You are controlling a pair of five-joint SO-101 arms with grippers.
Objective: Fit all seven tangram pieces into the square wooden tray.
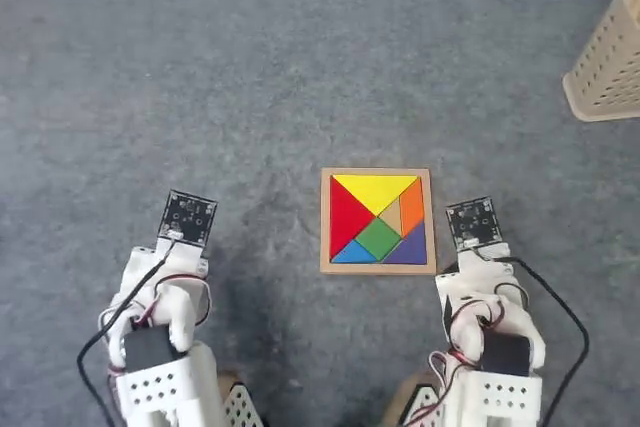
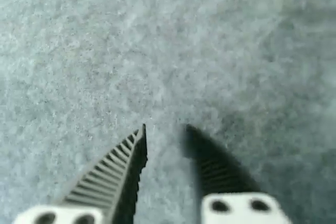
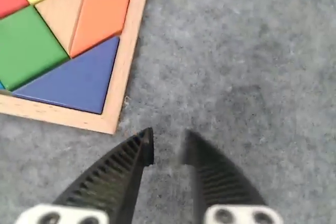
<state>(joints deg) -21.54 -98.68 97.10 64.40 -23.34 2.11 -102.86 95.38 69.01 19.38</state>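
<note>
Looking down from above, the square wooden tray [image 1: 325, 222] lies in the middle of the grey fuzzy bench [image 1: 200, 97]. I count seven pieces in it:

- the big yellow wooden triangle [image 1: 375, 190]
- the big red wooden triangle [image 1: 346, 219]
- the orange slanted wooden piece [image 1: 412, 205]
- the small plain wooden triangle [image 1: 391, 215]
- the green wooden square [image 1: 379, 238]
- the small light blue wooden triangle [image 1: 352, 253]
- the dark blue wooden triangle [image 1: 410, 248]

They look flat, and I see no gaps, so the job looks done to me. The left arm [image 1: 165, 297] is well apart from the tray. The right arm [image 1: 485, 287] is just beside it. A tan basket with holes [image 1: 605, 57] stands far off in a corner.

From the left wrist, the left claw [image 2: 165, 129] is a little bit apart and holds nothing. Under it is just the bench. I think not much can go wrong on this side.

From the right wrist, the right claw [image 3: 168, 140] is also a little apart and holds nothing. Its tips are very near the tray's corner, next to the dark blue triangle. This is where trouble could come. If this arm swings toward the tray or dips down there, it could bump the rim. The tray is light and may slide on the bench. A hard knock could tip it and pop pieces out, and then the puzzle would need doing again. A safe move would go up or away first.
</note>
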